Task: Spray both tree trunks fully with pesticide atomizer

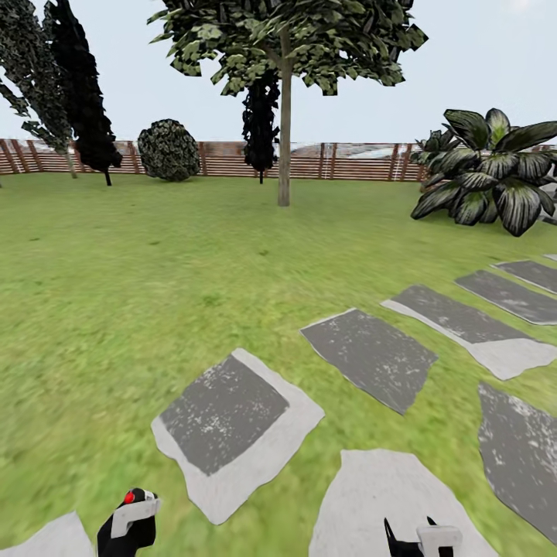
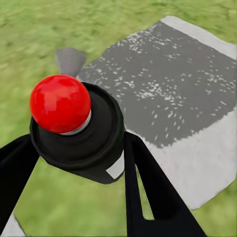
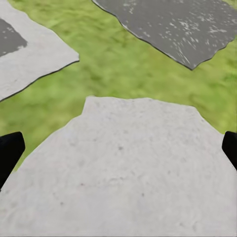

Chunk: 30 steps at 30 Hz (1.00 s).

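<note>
At the lower left of the head view the left gripper (image 1: pixel 128 520) pokes up from the bottom edge, its arm cut off by the frame. It is pinching the black pesticide atomizer with the round red button on top (image 1: pixel 129 498); only the red cap and a sliver of dark body can be made out there. The left wrist view gives it plainly: the atomizer (image 2: pixel 76 131) sits between the two black fingers (image 2: pixel 145 192), which press against its sides, and the rest of its body is hidden below the collar.

The right gripper (image 1: pixel 422 538) shows at the bottom edge right of centre, mostly cropped. In the right wrist view its dark fingertips (image 3: pixel 9 153) stand far apart at the two side edges — spread wide, with nothing between them but a pale grey stepping stone (image 3: pixel 123 173).

A row of grey flagstones with pale borders (image 1: pixel 232 422) crosses the green lawn (image 1: pixel 116 271) from lower left to the right edge.

One tall tree with a straight grey-beige trunk (image 1: pixel 285 139) stands in the upper middle, its crown cut by the top edge. Behind it runs the brown slatted wooden fence (image 1: pixel 224 158). Dark, thin-trunked trees (image 1: pixel 81 93) fill the upper left — their detail is hard to read. A broad-leaved dark green plant (image 1: pixel 487 170) sits at upper right, partly cropped.
</note>
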Motion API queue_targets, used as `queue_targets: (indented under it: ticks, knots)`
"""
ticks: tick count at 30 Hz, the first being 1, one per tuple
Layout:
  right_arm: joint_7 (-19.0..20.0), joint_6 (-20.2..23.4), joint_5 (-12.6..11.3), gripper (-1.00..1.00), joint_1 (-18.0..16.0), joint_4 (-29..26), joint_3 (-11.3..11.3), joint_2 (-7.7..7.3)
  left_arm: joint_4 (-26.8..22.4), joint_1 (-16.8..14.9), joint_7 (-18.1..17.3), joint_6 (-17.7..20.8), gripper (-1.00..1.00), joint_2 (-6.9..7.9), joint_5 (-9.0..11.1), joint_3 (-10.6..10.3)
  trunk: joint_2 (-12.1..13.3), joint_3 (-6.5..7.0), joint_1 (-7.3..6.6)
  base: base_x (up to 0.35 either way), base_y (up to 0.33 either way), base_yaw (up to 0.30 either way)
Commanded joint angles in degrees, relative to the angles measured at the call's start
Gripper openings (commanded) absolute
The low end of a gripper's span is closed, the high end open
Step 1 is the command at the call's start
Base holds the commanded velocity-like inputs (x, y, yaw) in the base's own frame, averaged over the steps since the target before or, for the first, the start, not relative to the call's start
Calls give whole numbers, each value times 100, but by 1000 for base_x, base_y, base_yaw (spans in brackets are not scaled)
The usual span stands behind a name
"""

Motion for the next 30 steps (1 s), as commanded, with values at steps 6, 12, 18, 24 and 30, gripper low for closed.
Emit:
queue_targets:
  ticks: [6,12,18,24,30]
  knots:
    - [-2,-16,2,100,-3,3,-3,0,2,-2,3,-23,-100,1,14,-1,-2,-5,2,338,0,0]
    - [-2,-18,1,100,-4,-5,-3,0,2,-3,2,-21,-100,1,14,-1,-2,-5,2,338,0,0]
    - [-2,-18,2,100,-4,-2,-3,0,2,-4,4,-23,-100,1,14,-1,-2,-5,2,338,0,0]
    - [-2,-17,2,100,-4,1,-3,0,2,-2,-2,-18,-100,1,14,-1,-2,-5,2,338,0,0]
    - [-2,-16,2,100,-3,11,2,0,27,-5,-2,-23,-100,1,14,-1,-2,-5,2,338,0,0]
